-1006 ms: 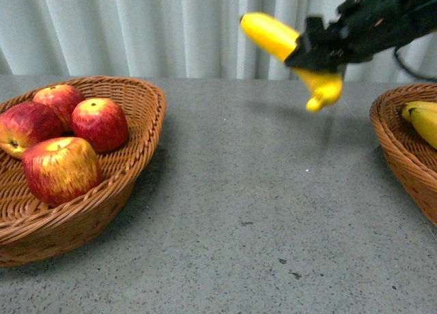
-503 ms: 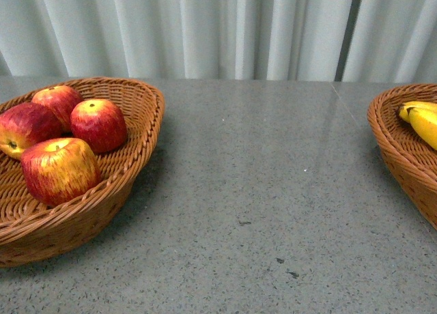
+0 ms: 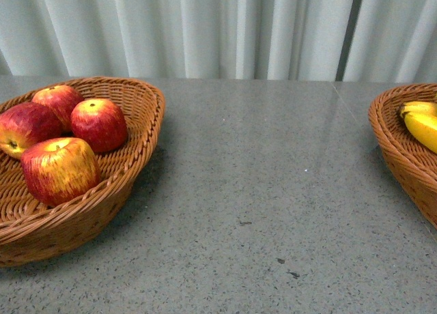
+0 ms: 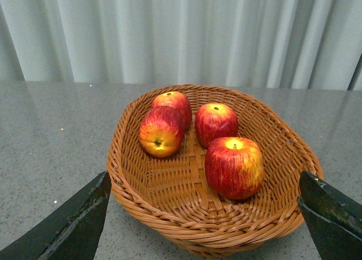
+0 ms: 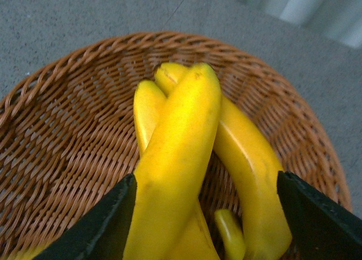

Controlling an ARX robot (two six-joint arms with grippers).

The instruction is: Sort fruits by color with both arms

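Four apples (image 3: 61, 133) sit in the basket (image 3: 140, 147) at the worktop's (image 3: 273, 191) left edge; the left gripper (image 4: 203, 215) hangs over it, spread wide and empty. At the right edge, the banana basket (image 5: 62, 135) lies under the right gripper (image 5: 206, 215). A banana (image 5: 175, 158) stands between its black fingers (image 5: 107, 226), long axis running straight out from the jaws over two resting bananas (image 5: 246, 152). The fingers are open and do not grip it. Judged: release into this basket falls to the right arm, the nearer one.
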